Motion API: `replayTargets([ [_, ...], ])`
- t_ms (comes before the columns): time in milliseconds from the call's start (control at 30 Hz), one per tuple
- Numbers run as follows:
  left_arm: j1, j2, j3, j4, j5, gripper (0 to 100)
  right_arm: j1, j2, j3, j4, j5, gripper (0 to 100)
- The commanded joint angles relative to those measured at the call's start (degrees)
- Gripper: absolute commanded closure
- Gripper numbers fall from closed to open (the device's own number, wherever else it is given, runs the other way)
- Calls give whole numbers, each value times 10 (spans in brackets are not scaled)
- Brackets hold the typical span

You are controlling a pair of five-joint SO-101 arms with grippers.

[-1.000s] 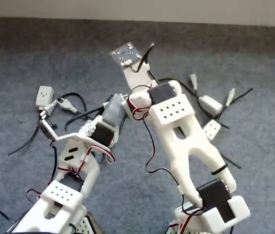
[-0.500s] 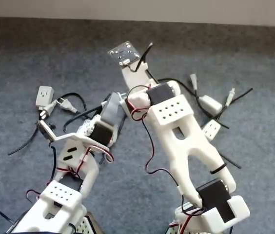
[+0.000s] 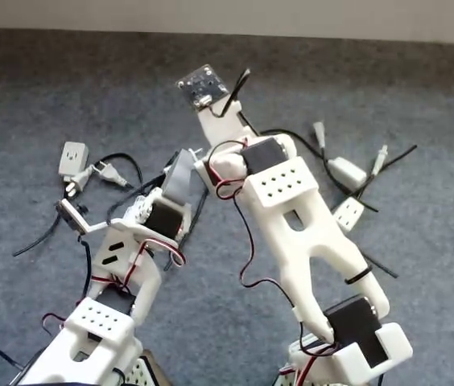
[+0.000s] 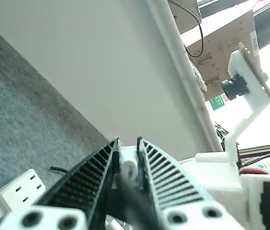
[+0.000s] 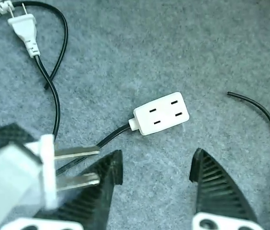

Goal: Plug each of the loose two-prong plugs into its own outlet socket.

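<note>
White two-prong plug (image 5: 41, 170) is sitting gripped in the closed left pincer (image 4: 128, 141). The right pincer (image 5: 158, 158) is gaping open near a white socket (image 5: 161, 113) on grey carpet (image 5: 230, 48). A second socket (image 3: 74, 158) is lying at the high view's ten o'clock.

No text can be read with certainty. In the left wrist view, a small green sign (image 4: 216, 101) and a label (image 4: 254, 41) on a cardboard box (image 4: 221, 48) are too small to read.
</note>
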Motion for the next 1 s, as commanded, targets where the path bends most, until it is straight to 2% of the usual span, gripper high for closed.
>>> replayTargets([
  [0, 29, -6, 5, -6, 5, 991, 26, -10, -47, -52, 3, 771],
  [467, 24, -6, 3, -6, 5, 991, 57, -14, -41, -59, 3, 771],
  [733, -38, -1, -15, 2, 5, 991, 112, -23, -66, 41, 4, 771],
  [800, -58, -1, -34, 44, 6, 991, 133, -37, -88, 60, 4, 771],
  [967, -106, -1, -113, 212, 5, 991, 194, -101, -133, 116, 3, 771],
])
